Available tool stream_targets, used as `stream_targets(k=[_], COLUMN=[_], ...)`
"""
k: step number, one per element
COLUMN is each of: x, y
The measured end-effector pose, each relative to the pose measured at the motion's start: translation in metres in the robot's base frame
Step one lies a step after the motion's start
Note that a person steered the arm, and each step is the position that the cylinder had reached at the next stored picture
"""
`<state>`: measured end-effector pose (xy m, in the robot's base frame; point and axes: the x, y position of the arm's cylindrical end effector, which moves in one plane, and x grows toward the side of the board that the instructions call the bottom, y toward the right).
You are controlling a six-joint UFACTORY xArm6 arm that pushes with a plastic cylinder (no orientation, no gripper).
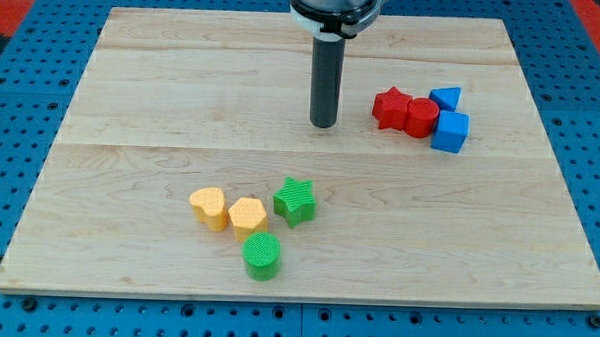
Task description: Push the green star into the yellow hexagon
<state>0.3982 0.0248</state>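
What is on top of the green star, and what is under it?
Nothing lies on the green star; its top face is bare. My tip stands apart, toward the view's top. Under the star is the wooden board, but the contact patch itself is covered by the block.

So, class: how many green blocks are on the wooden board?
2. The green star lies at the view's lower centre, right of the yellow hexagon; the green cylinder sits just below that hexagon. None seems hidden.
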Motion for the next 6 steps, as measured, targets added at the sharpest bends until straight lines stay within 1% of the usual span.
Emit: stream_targets(k=[1, 2, 3, 4, 5, 6], x=[0.036, 0.101, 0.114, 0.134, 0.138, 0.139], y=[0.04, 0.034, -0.019, 0.0, 0.001, -0.045])
